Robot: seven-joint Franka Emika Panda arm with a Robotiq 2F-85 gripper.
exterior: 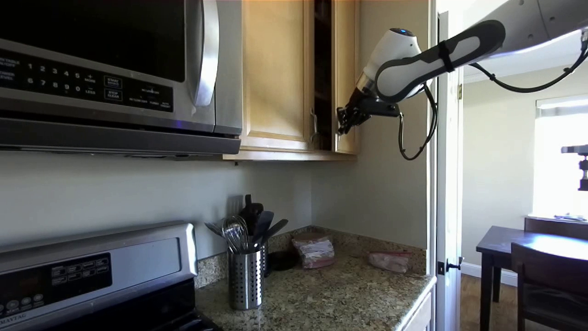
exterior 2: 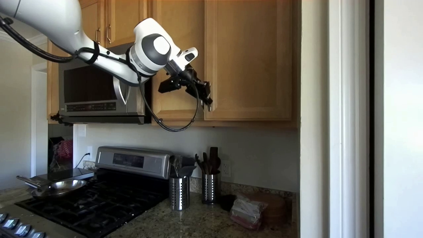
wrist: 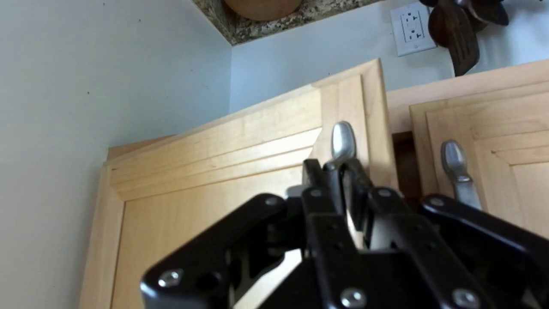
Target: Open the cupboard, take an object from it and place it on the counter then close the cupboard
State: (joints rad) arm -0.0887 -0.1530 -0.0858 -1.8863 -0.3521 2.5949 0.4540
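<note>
The cupboard is light maple wood. Its door nearest the side wall stands partly open, with a dark gap beside it; that door also shows in an exterior view and the wrist view. My gripper is closed around that door's silver handle; its lower end shows past the fingertips. The gripper also appears at the door edge in both exterior views. The speckled granite counter lies below and shows in an exterior view. The tiny yellowish-gold object is not in view; the cupboard's inside is dark.
The neighbouring cupboard door has its own handle. A microwave hangs beside the cupboard. A metal utensil holder and bagged packets stand on the counter. The stove carries a pan. A side wall borders the open door.
</note>
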